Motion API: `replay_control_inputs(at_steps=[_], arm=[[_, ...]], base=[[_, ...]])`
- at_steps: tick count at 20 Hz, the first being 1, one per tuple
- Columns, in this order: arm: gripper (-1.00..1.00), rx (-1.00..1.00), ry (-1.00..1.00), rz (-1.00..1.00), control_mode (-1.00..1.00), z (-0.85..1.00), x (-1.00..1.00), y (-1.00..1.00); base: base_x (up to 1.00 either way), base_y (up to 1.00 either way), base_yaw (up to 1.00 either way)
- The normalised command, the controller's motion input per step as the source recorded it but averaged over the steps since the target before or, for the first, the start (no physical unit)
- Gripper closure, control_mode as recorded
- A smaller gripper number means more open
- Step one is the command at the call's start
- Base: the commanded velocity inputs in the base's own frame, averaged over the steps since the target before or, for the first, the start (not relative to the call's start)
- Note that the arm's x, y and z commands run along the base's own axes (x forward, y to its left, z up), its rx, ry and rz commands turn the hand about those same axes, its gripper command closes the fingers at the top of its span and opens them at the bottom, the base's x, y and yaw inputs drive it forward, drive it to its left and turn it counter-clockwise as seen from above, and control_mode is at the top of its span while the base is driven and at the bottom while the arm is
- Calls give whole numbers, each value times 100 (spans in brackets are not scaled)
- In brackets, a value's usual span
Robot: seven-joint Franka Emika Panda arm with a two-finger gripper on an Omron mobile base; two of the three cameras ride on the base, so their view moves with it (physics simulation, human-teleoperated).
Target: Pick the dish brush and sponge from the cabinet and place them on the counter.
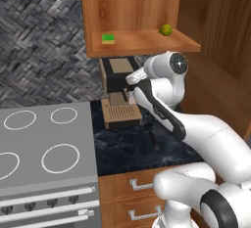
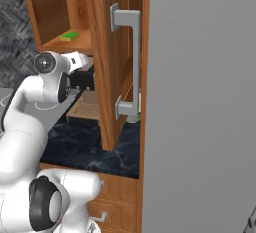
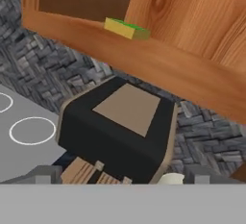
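Coffee machine (image 3: 120, 131) sits center frame, just beyond the pincer, whose tips are apart and empty. Sponge (image 3: 126, 28) lies upper center on the cabinet (image 3: 192, 31) shelf, above the pincer; long axis probably left-right.

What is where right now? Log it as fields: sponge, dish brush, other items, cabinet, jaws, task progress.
sponge: on the open cabinet shelf, left part
dish brush: lying on the counter, just right of the coffee machine's tray
other items: round yellow-green fruit on the shelf's right end; coffee machine on the counter beneath the shelf; stovetop to the left
cabinet: door swung open
jaws: gripper open, holding nothing, below the shelf, above the coffee machine
task progress: sponge not yet moved
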Motion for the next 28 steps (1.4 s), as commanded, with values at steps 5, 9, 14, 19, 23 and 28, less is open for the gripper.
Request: replay_control_inputs(at_steps=[5, 9, 14, 19, 23, 28], arm=[[-100, 8, 0, -2, -100, 35, 5, -1], [-100, 9, 0, -1, -100, 29, 0, -2], [-100, 11, 0, 0, -100, 22, 0, -5], [-100, 11, 0, 0, -100, 24, 4, -1], [-100, 16, 5, 0, -100, 21, 7, 0], [-100, 7, 5, -1, -100, 17, 12, 0]], base=[[0, 0, 0], [0, 0, 0], [0, 0, 0], [0, 0, 0], [0, 0, 0], [0, 0, 0]])
